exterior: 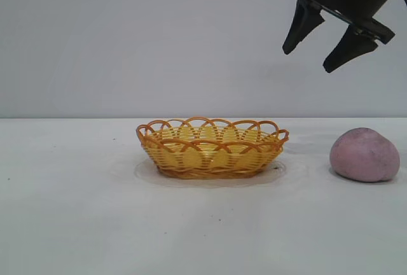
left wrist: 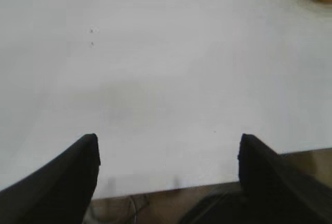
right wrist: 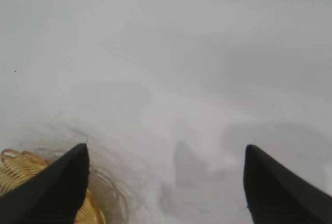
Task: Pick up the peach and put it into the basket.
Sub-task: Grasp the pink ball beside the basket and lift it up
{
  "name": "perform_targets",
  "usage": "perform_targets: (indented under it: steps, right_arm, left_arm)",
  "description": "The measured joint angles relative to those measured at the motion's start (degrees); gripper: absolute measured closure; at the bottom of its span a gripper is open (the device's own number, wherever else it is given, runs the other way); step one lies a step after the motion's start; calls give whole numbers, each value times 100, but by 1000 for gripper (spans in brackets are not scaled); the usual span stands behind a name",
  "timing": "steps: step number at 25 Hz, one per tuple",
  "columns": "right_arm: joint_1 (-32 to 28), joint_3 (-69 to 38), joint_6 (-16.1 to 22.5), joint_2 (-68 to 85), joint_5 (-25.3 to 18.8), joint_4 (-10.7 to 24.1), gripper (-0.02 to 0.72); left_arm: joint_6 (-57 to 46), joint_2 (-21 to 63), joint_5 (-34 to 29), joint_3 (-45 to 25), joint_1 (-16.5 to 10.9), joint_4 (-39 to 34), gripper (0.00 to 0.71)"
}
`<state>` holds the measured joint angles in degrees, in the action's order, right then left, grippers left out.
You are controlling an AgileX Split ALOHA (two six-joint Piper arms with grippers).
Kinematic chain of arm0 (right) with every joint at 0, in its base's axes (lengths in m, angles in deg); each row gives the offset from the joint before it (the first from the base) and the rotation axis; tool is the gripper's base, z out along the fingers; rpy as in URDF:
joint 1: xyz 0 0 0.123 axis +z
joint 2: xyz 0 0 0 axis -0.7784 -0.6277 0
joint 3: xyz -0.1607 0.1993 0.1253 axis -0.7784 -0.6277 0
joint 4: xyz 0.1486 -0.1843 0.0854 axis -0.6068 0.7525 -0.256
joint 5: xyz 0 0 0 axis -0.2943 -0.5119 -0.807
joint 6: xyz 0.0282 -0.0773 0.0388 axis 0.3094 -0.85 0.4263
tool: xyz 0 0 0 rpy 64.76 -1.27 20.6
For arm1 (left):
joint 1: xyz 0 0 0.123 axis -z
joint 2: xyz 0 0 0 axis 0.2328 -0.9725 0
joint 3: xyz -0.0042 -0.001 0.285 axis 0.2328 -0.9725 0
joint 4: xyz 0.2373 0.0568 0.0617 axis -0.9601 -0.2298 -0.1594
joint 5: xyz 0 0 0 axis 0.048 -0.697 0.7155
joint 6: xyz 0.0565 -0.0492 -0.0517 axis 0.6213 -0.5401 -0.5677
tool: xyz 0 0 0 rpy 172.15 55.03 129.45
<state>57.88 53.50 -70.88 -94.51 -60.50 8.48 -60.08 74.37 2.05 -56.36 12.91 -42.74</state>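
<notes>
Right gripper (exterior: pixel 318 60) hanging high with fingers spread apart, above bare table, the peach (exterior: pixel 365 155) sitting right of the basket (exterior: pixel 212 148), left gripper (left wrist: pixel 168 149) also spread, resting over bare table (exterior: pixel 76 211).

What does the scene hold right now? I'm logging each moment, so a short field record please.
peach: pink-mauve lump on the table, right of the basket, apart from it
basket: yellow wicker, orange looped rim, mid-table, nothing visible inside
right gripper: open, high in the air, above the gap between basket and peach, holding nothing
left gripper: open, over bare table near its edge, unseen in the exterior view
task state: peach not yet picked up
</notes>
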Motion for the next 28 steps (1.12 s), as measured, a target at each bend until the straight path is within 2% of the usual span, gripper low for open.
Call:
perform_targets:
  steps: [4, 13, 16, 19, 21, 23, 24, 25, 28]
  right_arm:
    - [0, 0, 0, 0, 0, 9, 183]
    - [0, 0, 0, 0, -315, 22, 183]
    - [0, 0, 0, 33, -478, 186, 183]
    - [0, 0, 22, 214, -591, 628, 183]
    - [0, 0, 228, 457, -695, 954, 183]
    - [0, 0, 506, 678, -885, 1315, 183]
    - [0, 0, 678, 773, -1023, 1465, 230]
    - [0, 0, 822, 841, -1181, 1633, 246]
    - [0, 0, 1396, 899, -1754, 2080, 239]
  left_arm:
    - [80, 725, 52, -104, 0, 0, 184]
    - [80, 796, 103, -104, 0, 0, 184]
    - [80, 796, 103, -104, 0, 11, 184]
    - [80, 796, 103, -104, 0, 20, 184]
    - [80, 796, 116, -104, 0, 20, 184]
    - [80, 796, 116, -104, 0, 20, 184]
    - [80, 796, 116, -104, 0, 20, 184]
    - [80, 796, 116, -104, 0, 20, 184]
    - [80, 796, 116, -104, 0, 20, 184]
